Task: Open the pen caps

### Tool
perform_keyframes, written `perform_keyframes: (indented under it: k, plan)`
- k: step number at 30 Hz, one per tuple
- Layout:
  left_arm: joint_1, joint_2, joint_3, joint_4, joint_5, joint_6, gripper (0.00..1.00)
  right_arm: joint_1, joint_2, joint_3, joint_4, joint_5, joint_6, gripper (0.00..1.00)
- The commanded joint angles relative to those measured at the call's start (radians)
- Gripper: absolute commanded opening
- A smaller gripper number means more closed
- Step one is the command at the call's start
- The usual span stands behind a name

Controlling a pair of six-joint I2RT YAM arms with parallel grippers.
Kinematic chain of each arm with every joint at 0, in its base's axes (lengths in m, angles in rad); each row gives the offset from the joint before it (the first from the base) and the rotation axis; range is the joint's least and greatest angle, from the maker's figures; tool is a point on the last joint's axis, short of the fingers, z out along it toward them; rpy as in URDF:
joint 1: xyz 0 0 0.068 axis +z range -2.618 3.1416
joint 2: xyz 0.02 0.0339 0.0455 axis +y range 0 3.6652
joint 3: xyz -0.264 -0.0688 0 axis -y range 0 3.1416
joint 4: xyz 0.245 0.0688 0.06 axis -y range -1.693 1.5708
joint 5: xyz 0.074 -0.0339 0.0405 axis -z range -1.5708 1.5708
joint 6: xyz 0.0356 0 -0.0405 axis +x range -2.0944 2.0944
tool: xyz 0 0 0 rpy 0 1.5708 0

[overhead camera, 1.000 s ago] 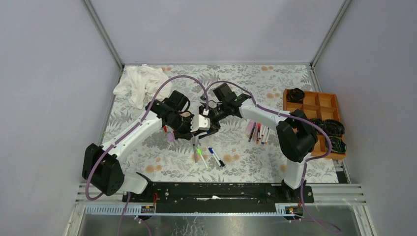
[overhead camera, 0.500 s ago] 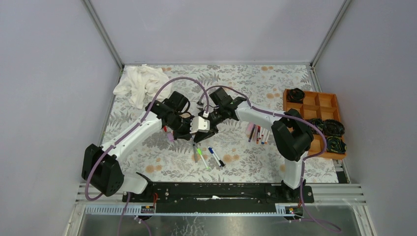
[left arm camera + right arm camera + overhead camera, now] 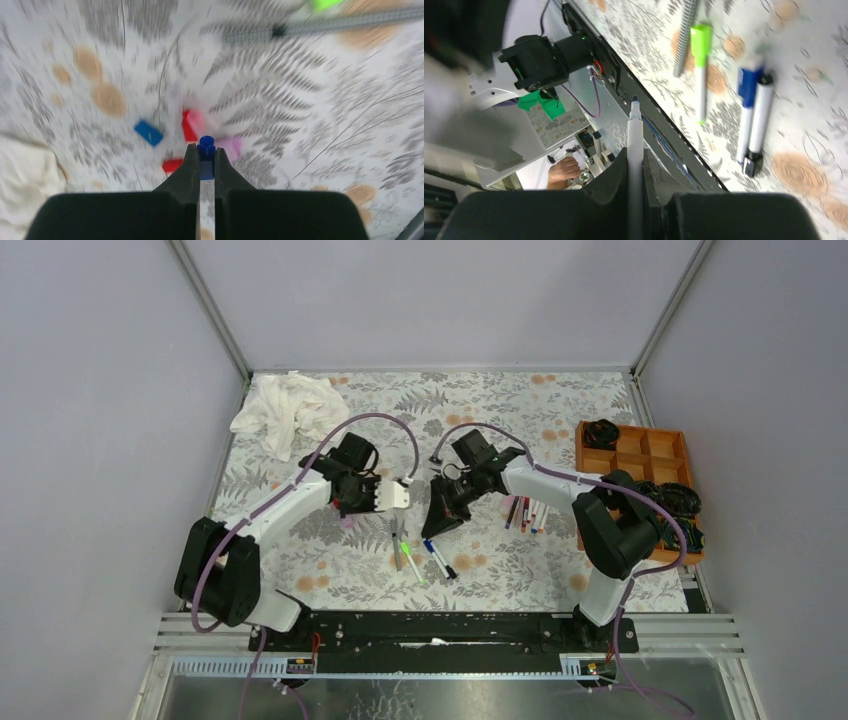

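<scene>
Pulled apart — pen (image 3: 634, 125) (tip forward) along right end effector (image 3: 635, 152).

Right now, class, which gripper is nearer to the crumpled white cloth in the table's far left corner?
Left. The left gripper is mid-table, to the right of the white cloth and nearer the front. The right gripper lies further right still, beyond the left one.
</scene>
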Motion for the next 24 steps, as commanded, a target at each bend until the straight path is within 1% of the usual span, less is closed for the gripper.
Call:
perform_keyframes:
  k: [1,4,7,8,9,10,14,16,21,24]
  plan:
    - [0.075,0.054,-0.024,0.040,-0.193,0.051,0.00,-0.029,-0.071,-0.044,-0.125,0.028,-0.038,0.00]
    - [0.088,0.062,-0.033,0.068,-0.191,0.041,0.00,-0.047,-0.085,-0.050,-0.148,0.071,-0.056,0.00]
    - [0.092,0.072,-0.025,0.101,-0.148,-0.004,0.00,-0.071,-0.110,-0.060,-0.162,0.165,-0.065,0.00]
    - [0.094,0.080,-0.018,0.116,-0.132,-0.026,0.01,-0.079,-0.126,-0.067,-0.168,0.251,-0.065,0.00]
    - [0.097,0.094,-0.010,0.130,-0.120,-0.050,0.03,-0.085,-0.144,-0.071,-0.180,0.304,-0.065,0.00]
    - [0.101,0.109,-0.002,0.137,-0.106,-0.070,0.04,-0.091,-0.165,-0.080,-0.184,0.407,-0.060,0.00]
    - [0.127,0.194,0.040,0.146,-0.052,-0.139,0.15,-0.117,-0.281,-0.146,-0.186,0.737,-0.022,0.00]
    - [0.137,0.226,0.055,0.147,-0.030,-0.161,0.20,-0.127,-0.334,-0.193,-0.180,0.876,0.009,0.00]
    - [0.143,0.269,0.077,0.144,-0.023,-0.192,0.27,-0.171,-0.414,-0.262,-0.163,1.126,0.063,0.00]
    - [0.153,0.265,0.104,0.130,-0.005,-0.222,0.33,-0.207,-0.410,-0.283,-0.146,1.193,0.081,0.00]
